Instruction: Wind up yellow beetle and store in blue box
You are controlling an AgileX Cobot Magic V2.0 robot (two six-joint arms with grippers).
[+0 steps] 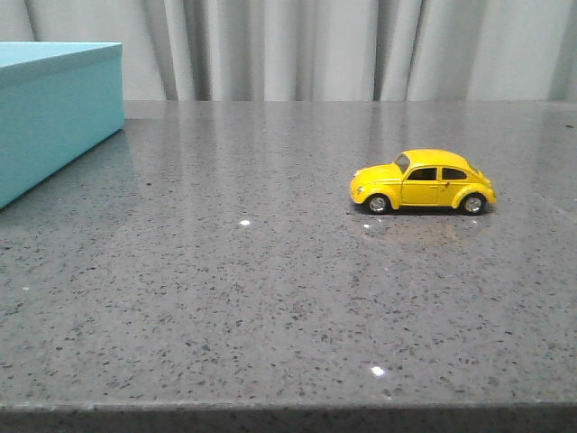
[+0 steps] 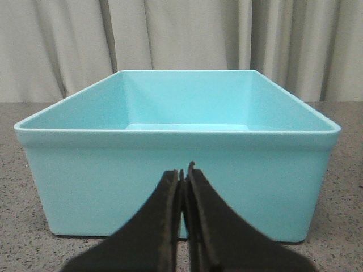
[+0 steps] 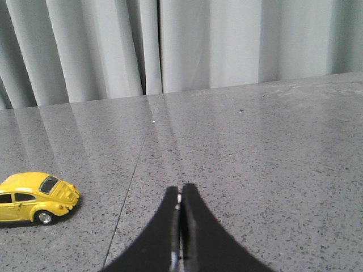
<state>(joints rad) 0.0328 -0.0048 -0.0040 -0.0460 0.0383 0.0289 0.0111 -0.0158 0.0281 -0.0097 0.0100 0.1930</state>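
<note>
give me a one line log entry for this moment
yellow beetle: on table, untouched | blue box: open, empty | left gripper: shut | right gripper: shut

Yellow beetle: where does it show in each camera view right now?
Front: the yellow beetle stands right of centre on the table, nose pointing left.
Left wrist: not in it.
Right wrist: its rear half shows at the picture's lower left edge.
Shared landmark: the pale curtain behind the table.

Three views, one table [image 1: 270, 298]

Front camera sits low, looking forward across it; left wrist faces the box [image 2: 176, 170] close up; right wrist looks toward the curtain [image 3: 187, 45], sharing the beetle [image 3: 35, 198] (seen side-on in front, [image 1: 422, 181]).
</note>
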